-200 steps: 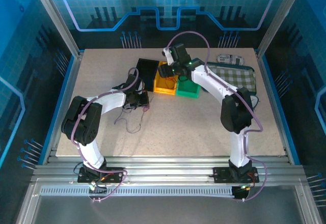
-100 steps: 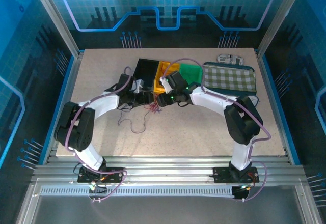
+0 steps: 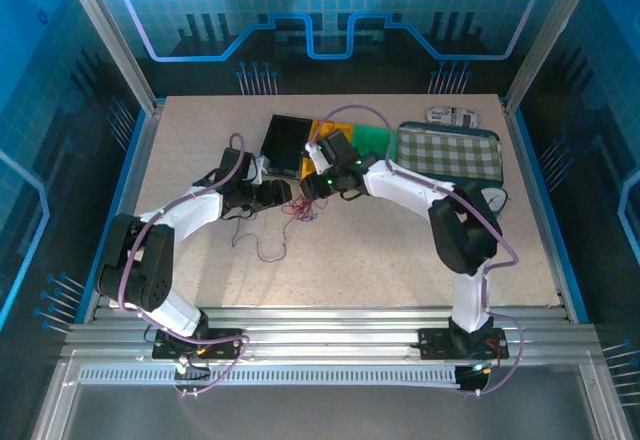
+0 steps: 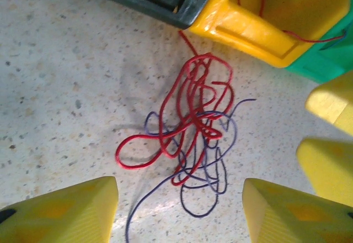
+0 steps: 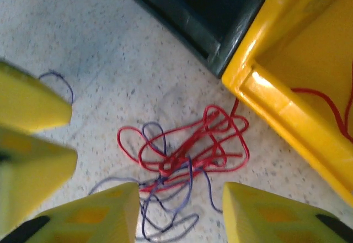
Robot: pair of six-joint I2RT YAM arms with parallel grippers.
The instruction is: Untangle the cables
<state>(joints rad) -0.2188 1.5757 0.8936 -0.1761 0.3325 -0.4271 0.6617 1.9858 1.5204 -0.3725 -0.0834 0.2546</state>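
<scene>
Left arm (image 3: 190, 210): elbow folded back near its base, forearm stretched forward and inward. Left pincer (image 4: 179, 212): held low, facing down, yellow fingers (image 4: 66, 210) spread apart, gripping nothing. Right arm (image 3: 412, 182): elbow raised, forearm reaching leftward. Right pincer (image 5: 179, 212): facing down, just beside the left pincer, fingers apart, gripping nothing

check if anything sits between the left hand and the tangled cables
Nothing visible does. The cables lie on bare table just ahead of the open left hand; the yellow bin stands beyond them.
</scene>
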